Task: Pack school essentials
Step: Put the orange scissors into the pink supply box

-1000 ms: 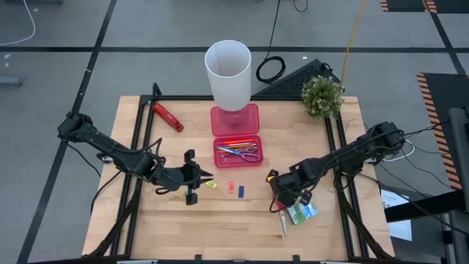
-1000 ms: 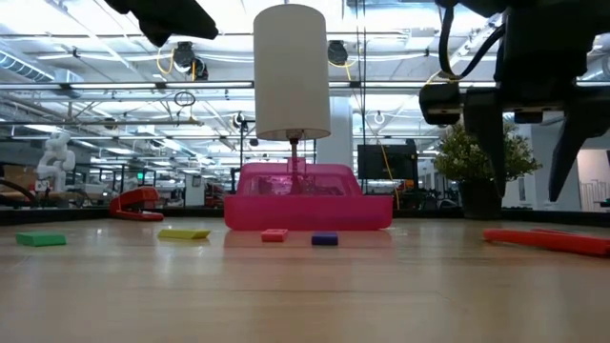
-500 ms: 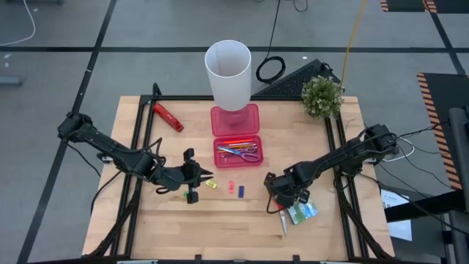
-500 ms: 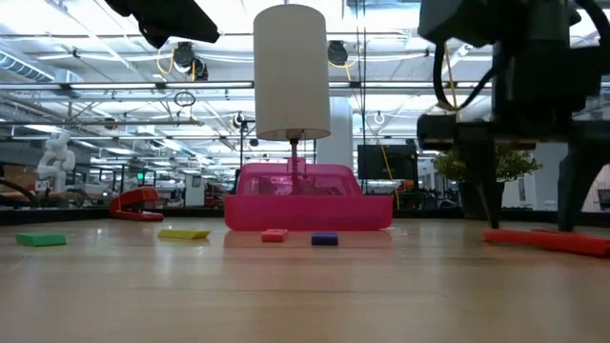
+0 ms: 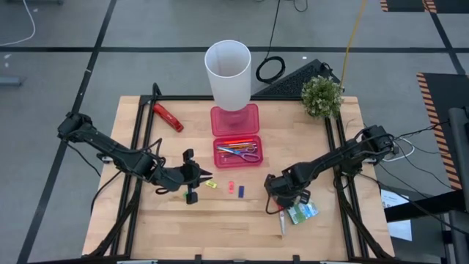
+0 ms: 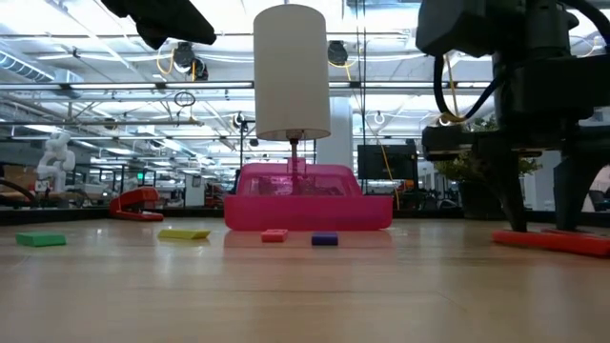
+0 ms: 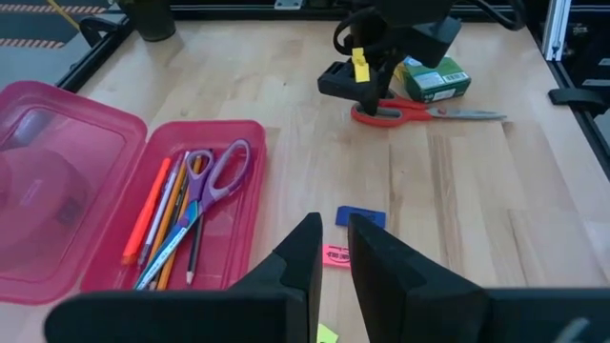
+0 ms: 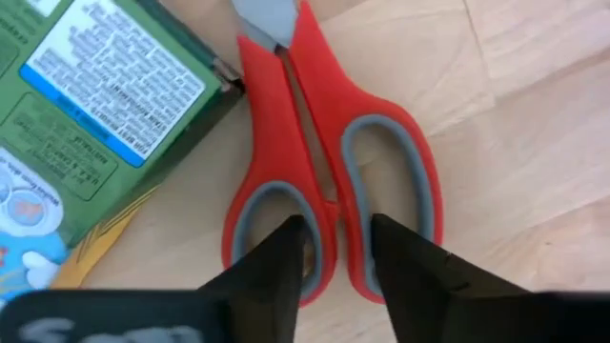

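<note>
Red-handled scissors [image 8: 286, 124] lie flat on the table next to a green-white packet [image 8: 105, 105], at the near right. My right gripper [image 8: 335, 248] is down over the handles, open, one finger over each loop; whether it touches them I cannot tell. The open pink case [image 5: 237, 152] holds pencils and purple-handled scissors. At its lid [image 5: 234, 119] stands a tall white lamp [image 5: 228, 70]. Yellow [image 5: 211, 184], red [image 5: 231, 187] and blue [image 5: 240, 190] erasers lie in front of the case. My left gripper [image 7: 334, 238] hovers by them, shut and with nothing in it.
A chunky red-and-black tool [image 5: 167, 116] lies at the far left, and a potted plant [image 5: 321, 95] stands at the far right corner. A green eraser [image 6: 40, 239] lies near my left gripper. Black frame rails [image 5: 138, 139] run along both table sides.
My right gripper has gone down until its fingertips stand at the table over the red scissors' handles, shifting a little toward the table's left. Its fingers stand closer together than before. The scissors and the packet have stayed in place.
</note>
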{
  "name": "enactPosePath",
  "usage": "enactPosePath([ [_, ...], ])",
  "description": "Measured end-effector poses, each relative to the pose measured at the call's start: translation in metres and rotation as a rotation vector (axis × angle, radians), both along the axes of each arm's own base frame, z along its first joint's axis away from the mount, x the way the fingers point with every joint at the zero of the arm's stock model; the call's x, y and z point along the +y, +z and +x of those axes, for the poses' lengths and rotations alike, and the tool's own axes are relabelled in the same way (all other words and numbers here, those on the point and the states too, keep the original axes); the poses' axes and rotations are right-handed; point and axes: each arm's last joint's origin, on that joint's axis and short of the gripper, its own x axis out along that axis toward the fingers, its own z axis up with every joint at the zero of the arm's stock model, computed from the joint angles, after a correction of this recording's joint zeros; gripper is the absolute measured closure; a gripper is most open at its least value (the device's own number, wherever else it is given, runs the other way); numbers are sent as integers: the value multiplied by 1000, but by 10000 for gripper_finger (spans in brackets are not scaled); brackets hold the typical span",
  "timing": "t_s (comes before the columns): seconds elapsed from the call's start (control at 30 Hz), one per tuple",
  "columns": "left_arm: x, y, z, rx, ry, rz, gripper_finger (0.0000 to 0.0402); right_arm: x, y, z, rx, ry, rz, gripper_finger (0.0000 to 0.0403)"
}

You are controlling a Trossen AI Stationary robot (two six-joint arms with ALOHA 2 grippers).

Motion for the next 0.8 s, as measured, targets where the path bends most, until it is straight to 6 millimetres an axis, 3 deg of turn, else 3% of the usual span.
enactPosePath([
  [0.23,0,0,0,0,1,-1,344,-1,0,2,-10,-24,3,332],
  [0.57,0,0,0,0,2,-4,344,-1,2,2,-19,-75,8,327],
  [0.8,0,0,0,0,2,-4,344,-3,16,2,-99,-143,17,325],
])
